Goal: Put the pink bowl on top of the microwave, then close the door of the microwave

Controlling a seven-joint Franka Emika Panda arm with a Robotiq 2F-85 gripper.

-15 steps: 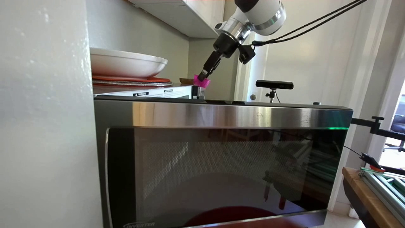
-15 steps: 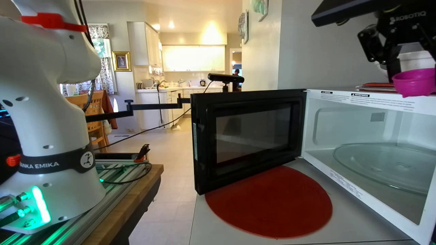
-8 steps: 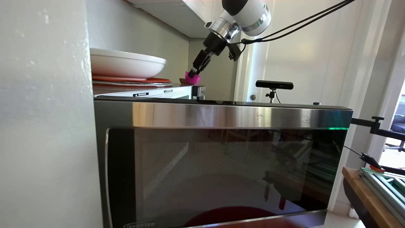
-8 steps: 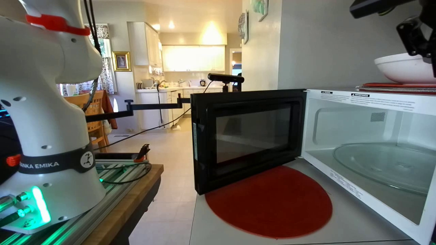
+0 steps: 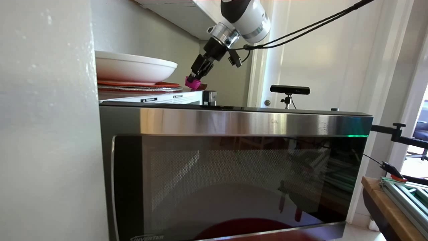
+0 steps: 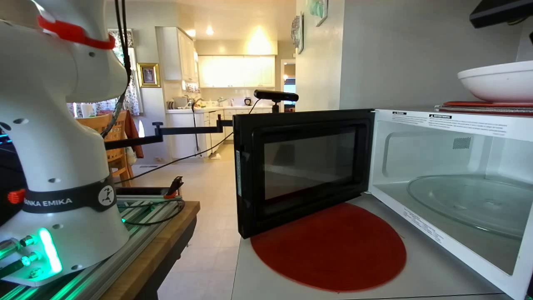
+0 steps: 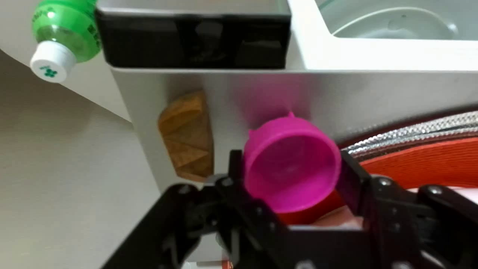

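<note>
Now clamped on the pink bowl over the microwave, with the jaws of the claw parted against the bowl's opposite sides and with the arm slanting down toward the microwave.

In exterior views we read "INVERTER" lower left on the microwave door, "WARNING" left of centre on the microwave, "ANKA EMIKA" lower left on the robot's band; upper left in the wrist view, a bottle cap bears a green clover.
</note>
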